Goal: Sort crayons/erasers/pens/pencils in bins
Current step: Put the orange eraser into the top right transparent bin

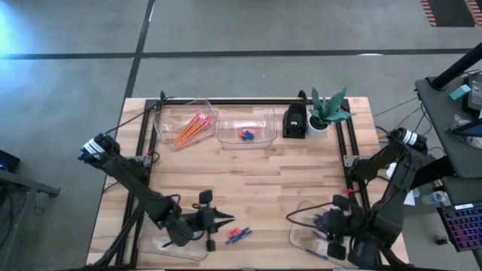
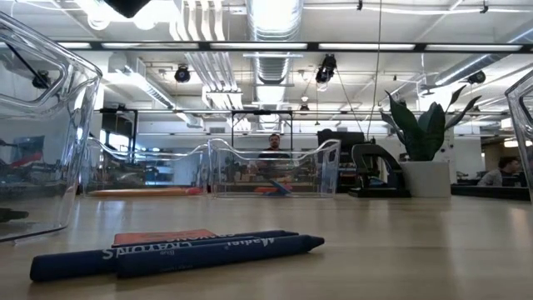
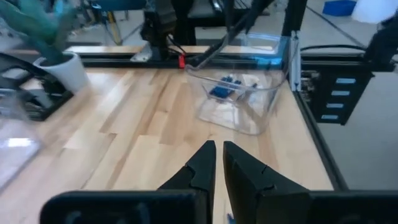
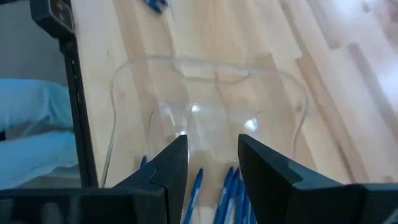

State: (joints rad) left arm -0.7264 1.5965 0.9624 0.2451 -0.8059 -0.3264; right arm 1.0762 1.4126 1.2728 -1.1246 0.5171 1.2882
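While the right gripper [image 4: 212, 163] hangs over the near-right bin [image 1: 301, 229] with its fingers spread apart and nothing between them, several blue crayons [image 4: 231, 190] lie in that bin just below its tips. Same bin shows in the left wrist view, blue sticks inside.

Left gripper [image 3: 218, 163] — fingers pressed nearly together, nothing pinched — hovers near the table's front edge, beside the near-left bin [image 1: 154, 241], pointing across the table toward the right arm.

On the bare wood [image 1: 256, 181] between the two near bins: two dark blue crayons [image 2: 208, 247] lying side by side, touching, with a small pink-red eraser [image 2: 162, 237] just behind them; from above they read as a blue-and-red cluster just beside the left gripper's tips.

Far side — two more clear bins side by side. Far-left bin [image 1: 167, 129] holds the orange pencils [image 1: 192, 126], pink ends bunched together. Far-right bin [image 1: 226, 129] holds small blue and red erasers [image 1: 245, 135]. Next to it, a small black desk tool and a potted plant [image 1: 329, 111].

Pens: cannot tell where any are.
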